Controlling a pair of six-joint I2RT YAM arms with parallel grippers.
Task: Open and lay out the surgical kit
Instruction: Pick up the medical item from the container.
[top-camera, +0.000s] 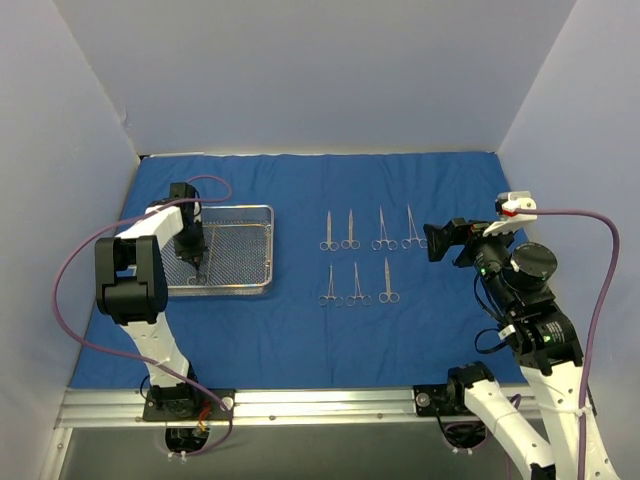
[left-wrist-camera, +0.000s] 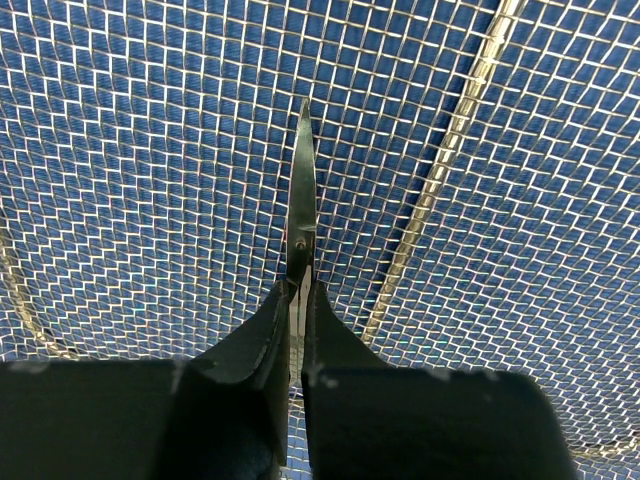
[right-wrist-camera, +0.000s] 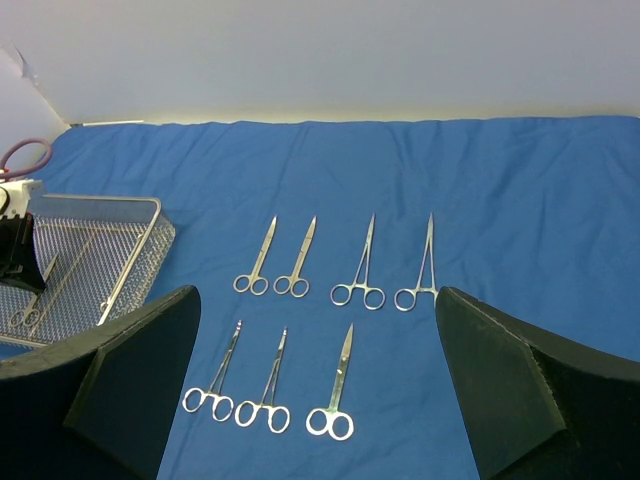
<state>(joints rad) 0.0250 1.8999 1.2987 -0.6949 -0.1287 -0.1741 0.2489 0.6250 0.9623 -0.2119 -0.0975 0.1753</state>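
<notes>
Currently, left gripper (left-wrist-camera: 299, 296) pinching scissors (left-wrist-camera: 301, 185) in tray (top-camera: 240, 207), right gripper (right-wrist-camera: 317, 302) wide apart

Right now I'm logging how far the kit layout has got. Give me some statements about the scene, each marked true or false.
1. Seven instruments lie on the cloth outside the tray. True.
2. The right gripper holds an instrument. False: it is open and empty.
3. The left gripper is shut on scissors inside the tray. True.
4. In the top view the tray sits right of the instruments. False: it sits left of them.
5. The row nearer the arms has four instruments. False: it has three; the far row has four.
</notes>
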